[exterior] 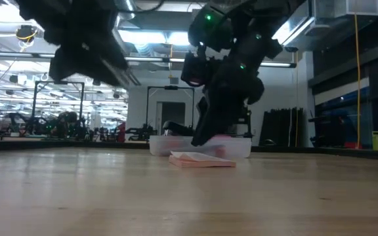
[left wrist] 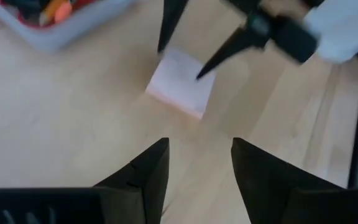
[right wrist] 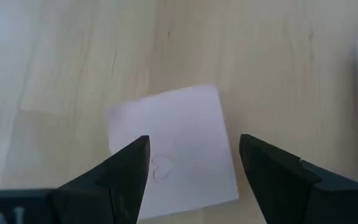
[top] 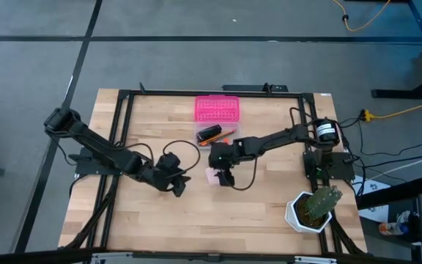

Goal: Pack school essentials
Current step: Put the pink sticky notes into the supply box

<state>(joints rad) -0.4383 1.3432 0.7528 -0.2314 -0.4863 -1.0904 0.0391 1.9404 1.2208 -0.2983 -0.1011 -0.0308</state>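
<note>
The pink square notepad (right wrist: 173, 140), with a small heart drawn on it, lies flat on the wooden table (top: 269, 213) in front of the clear box (top: 218, 136). The box holds a black oblong item (top: 209, 133) and orange-red pieces; the rest of the stationery I cannot make out. My right gripper (right wrist: 194, 163) is open and points down just above the notepad, one finger over each side of it. My left gripper (top: 177, 185) is open and hovers to the notepad's left (left wrist: 182, 81), clear of the table.
The pink lid (top: 216, 109) lies beyond the box toward the far edge. A cactus in a white pot (top: 312, 209) stands near the table's right near corner. Bare wood lies around the notepad and toward the near edge.
</note>
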